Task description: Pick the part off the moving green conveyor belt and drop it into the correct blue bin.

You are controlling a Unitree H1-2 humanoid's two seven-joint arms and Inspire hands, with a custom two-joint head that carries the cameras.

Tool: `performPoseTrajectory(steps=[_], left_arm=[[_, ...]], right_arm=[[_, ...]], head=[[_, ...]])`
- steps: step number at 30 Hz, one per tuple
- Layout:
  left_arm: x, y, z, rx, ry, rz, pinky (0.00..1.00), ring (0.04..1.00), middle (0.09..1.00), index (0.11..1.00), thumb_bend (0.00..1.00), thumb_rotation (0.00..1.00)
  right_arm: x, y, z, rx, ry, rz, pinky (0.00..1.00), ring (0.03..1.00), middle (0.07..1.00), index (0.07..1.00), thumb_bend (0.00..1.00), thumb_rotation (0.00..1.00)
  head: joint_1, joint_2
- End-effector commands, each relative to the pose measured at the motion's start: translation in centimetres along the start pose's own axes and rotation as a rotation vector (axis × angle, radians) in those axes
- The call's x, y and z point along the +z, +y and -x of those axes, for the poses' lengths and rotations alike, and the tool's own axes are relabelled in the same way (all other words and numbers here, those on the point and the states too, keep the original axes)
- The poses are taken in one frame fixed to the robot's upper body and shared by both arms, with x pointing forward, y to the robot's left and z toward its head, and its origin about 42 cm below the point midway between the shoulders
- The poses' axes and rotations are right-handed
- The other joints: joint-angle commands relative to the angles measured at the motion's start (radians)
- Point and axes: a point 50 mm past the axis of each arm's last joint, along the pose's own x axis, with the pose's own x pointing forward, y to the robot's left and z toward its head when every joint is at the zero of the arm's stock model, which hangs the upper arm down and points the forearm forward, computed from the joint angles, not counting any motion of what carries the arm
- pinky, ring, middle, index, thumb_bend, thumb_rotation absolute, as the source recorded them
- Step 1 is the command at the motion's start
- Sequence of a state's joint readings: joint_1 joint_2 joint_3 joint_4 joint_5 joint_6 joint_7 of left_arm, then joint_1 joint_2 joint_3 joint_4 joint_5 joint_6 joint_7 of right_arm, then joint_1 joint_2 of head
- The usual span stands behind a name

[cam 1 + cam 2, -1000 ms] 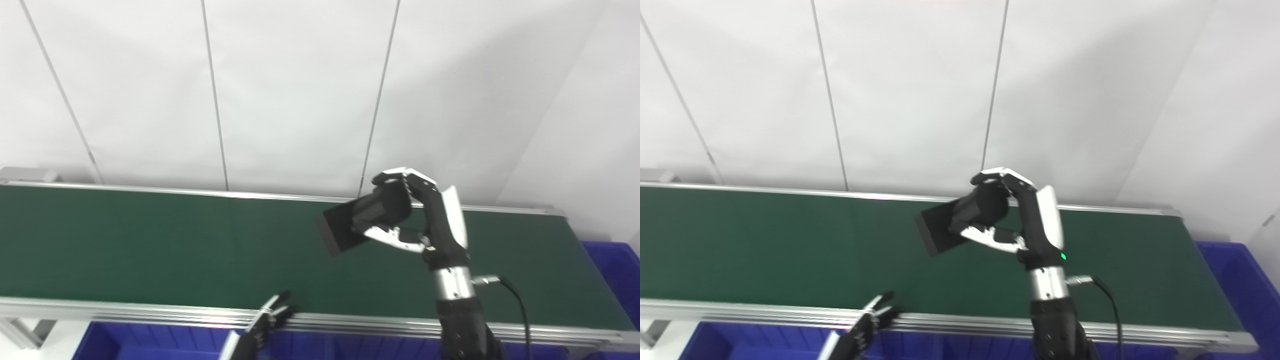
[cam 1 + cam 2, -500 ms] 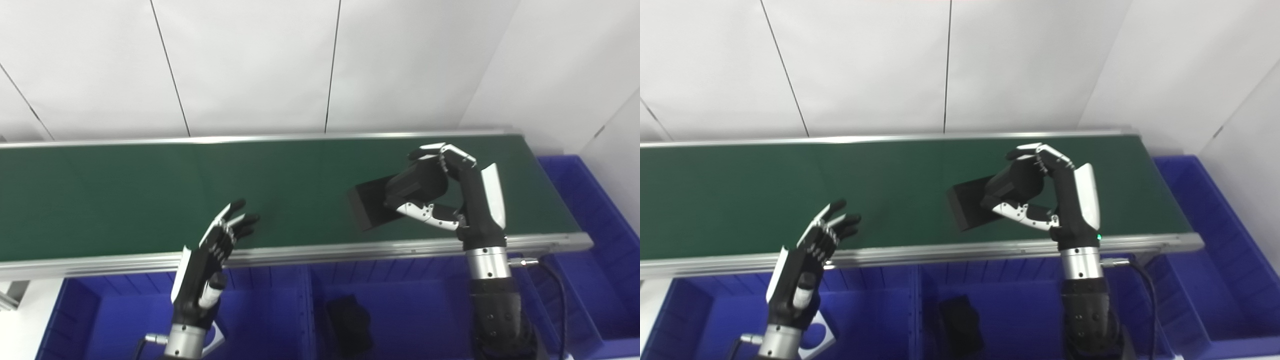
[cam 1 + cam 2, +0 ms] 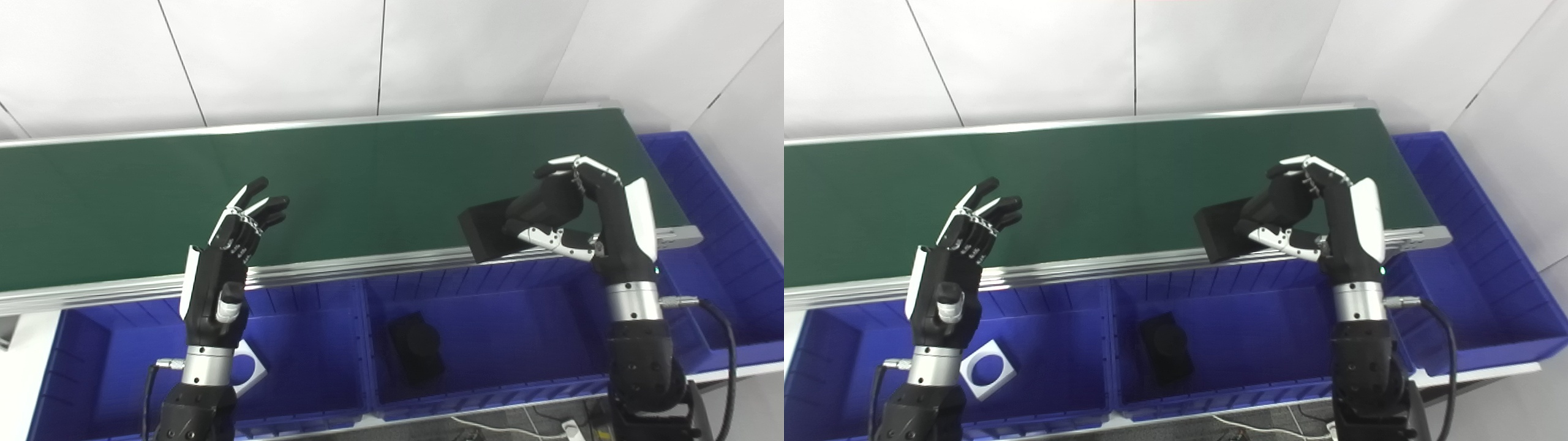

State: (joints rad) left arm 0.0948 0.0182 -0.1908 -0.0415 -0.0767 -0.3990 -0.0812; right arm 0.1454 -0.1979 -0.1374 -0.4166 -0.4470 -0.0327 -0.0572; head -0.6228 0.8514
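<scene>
Right robot hand (image 3: pixel 572 211) clamped on one black rectangular block part (image 3: pixel 487 231) above green conveyor belt's (image 3: pixel 367 177) near rail, left robot hand (image 3: pixel 952 269) spread empty; three blue plastic bins (image 3: pixel 1249 331) below, identical across both views.

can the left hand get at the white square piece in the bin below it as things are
Probably yes. The left hand is open and holds nothing, and the white square piece lies in the open-topped left blue bin just beside that arm's wrist, with nothing over it. The hand would need to turn downward first.
</scene>
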Motion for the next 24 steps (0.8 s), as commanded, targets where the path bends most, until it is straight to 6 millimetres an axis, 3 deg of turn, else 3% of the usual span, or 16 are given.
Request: performPoseTrajectory(steps=[1, 11, 14, 24], left_arm=[[1.3, -0.2, -1.0, -0.022, -0.063, -0.014, 0.80, 0.803, 0.773, 0.859, 0.96, 0.93], [1.2, -0.1, -0.8, -0.026, -0.059, -0.016, 0.74, 0.780, 0.754, 0.859, 0.96, 0.93], [0.9, -0.2, -0.4, -0.032, -0.048, -0.004, 0.78, 0.790, 0.756, 0.857, 0.97, 0.92], [0.5, -0.1, 0.3, -0.044, -0.028, 0.001, 0.80, 0.808, 0.753, 0.844, 0.97, 0.89]], right_arm=[[0.2, -0.7, 0.3, -0.013, -0.014, 0.040, 0.34, 0.410, 0.479, 0.545, 0.49, 0.00], [-3.3, -1.8, 2.2, 0.109, 0.073, 0.123, 0.36, 0.409, 0.470, 0.545, 0.50, 0.00], [-4.6, -1.3, 2.6, 0.146, 0.097, 0.118, 0.35, 0.411, 0.472, 0.552, 0.49, 0.00], [-7.1, 1.1, 2.7, 0.232, 0.127, 0.197, 0.36, 0.411, 0.490, 0.531, 0.50, 0.00]], head=[[-0.001, 0.009], [0.037, 0.006], [0.067, -0.016], [0.078, -0.027]])
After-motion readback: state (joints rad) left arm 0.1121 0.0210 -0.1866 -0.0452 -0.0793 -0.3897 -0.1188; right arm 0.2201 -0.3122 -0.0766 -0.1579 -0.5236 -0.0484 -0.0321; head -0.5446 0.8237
